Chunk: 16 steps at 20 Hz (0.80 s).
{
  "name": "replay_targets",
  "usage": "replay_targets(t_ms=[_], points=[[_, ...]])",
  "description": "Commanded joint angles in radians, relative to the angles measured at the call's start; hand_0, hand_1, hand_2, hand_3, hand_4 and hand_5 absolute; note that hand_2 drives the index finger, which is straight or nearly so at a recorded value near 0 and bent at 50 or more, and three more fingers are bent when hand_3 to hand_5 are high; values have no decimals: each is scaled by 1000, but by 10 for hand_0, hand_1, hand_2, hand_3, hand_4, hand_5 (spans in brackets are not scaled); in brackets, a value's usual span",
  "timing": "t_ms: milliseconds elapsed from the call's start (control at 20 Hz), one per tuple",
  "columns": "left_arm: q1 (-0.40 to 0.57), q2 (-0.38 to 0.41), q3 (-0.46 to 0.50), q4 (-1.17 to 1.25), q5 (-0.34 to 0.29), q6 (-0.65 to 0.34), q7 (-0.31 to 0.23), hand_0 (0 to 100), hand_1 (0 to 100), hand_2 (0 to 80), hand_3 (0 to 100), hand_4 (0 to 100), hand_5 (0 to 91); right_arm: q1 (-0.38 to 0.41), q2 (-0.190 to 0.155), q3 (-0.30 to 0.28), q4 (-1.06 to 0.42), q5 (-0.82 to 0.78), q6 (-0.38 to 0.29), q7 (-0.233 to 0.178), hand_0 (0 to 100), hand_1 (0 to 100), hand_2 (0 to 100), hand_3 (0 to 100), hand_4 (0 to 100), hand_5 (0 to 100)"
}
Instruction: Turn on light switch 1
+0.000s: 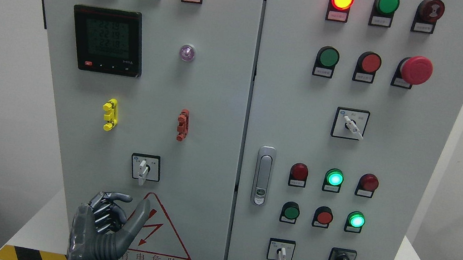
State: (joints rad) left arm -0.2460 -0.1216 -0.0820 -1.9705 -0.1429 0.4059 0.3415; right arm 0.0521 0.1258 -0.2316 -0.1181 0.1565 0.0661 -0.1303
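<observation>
left hand [106,230] curled below switch [143,169]; wrist cut off; labels unreadable

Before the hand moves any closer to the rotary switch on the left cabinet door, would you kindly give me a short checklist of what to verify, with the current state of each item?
1. Left hand in view, below the white rotary selector switch with a pale lever: ok.
2. Hand free of objects, fingers curled and thumb raised: ok.
3. Hand touching the switch: not ok, there is a clear gap, and the hand sits over the red triangular electric warning sign.
4. Path from hand up to switch unobstructed: ok.
5. Switch lever position, pointing straight down; whether that means off: cannot tell, labels too small.
6. This switch being light switch 1: cannot tell.
</observation>
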Motion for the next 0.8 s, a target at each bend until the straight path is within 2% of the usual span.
replay_targets(t_ms=[0, 752], points=[[-22, -7, 5, 5, -1, 7, 2, 96, 735, 520, 898, 945, 877, -1, 0, 0, 0, 0, 0, 0, 307, 0, 0, 0, 0, 0], [-41, -6, 34, 12, -4, 10, 2, 107, 742, 513, 890, 942, 878, 0, 0, 0, 0, 0, 0, 0, 307, 0, 0, 0, 0, 0]])
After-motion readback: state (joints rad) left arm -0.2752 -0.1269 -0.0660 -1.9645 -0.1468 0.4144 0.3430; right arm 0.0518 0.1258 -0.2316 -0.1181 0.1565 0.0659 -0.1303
